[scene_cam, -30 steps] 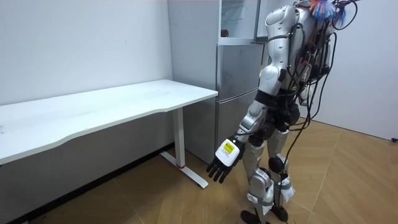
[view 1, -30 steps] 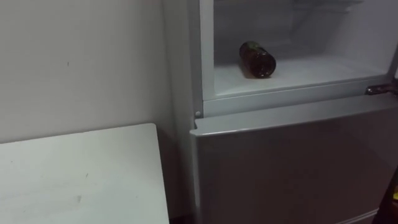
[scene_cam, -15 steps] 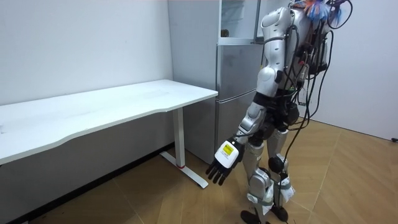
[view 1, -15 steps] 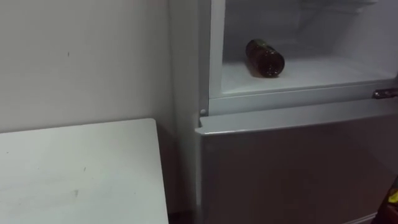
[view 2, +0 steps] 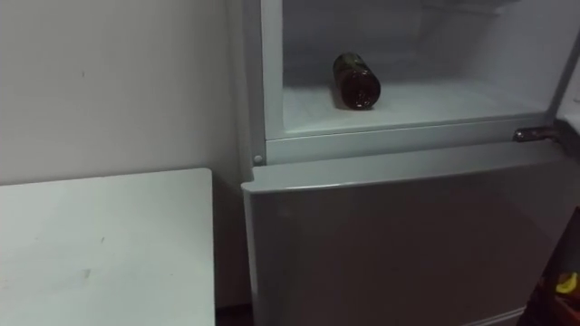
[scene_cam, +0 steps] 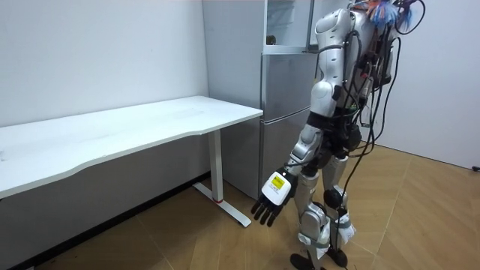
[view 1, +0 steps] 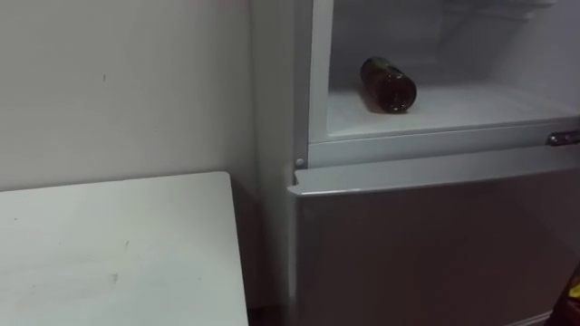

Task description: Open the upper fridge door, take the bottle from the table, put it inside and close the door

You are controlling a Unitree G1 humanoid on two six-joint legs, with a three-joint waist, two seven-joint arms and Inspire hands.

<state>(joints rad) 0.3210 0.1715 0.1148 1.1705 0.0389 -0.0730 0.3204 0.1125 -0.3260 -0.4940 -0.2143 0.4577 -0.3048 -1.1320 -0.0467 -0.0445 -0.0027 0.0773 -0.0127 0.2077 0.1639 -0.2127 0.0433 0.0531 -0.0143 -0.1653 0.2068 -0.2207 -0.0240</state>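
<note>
While my left hand [scene_cam: 273, 195] hangs beside me, fingers [scene_cam: 267, 217] slack and empty, the white desk [view 1: 109, 254] sits just left of the fridge [view 1: 272, 109]. Beyond its closed lower door [view 1: 435, 244], the bottle [view 1: 388, 83] lies on its side in the open upper compartment [view 1: 471, 107], base toward me, neck pointing back-left.

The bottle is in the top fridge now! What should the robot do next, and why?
Probably shut the upper fridge. The bottle already lies on its side on the floor of that compartment, which stands open. The left hand hangs open by the robot's leg and holds nothing, so nothing seems left to carry.
</note>
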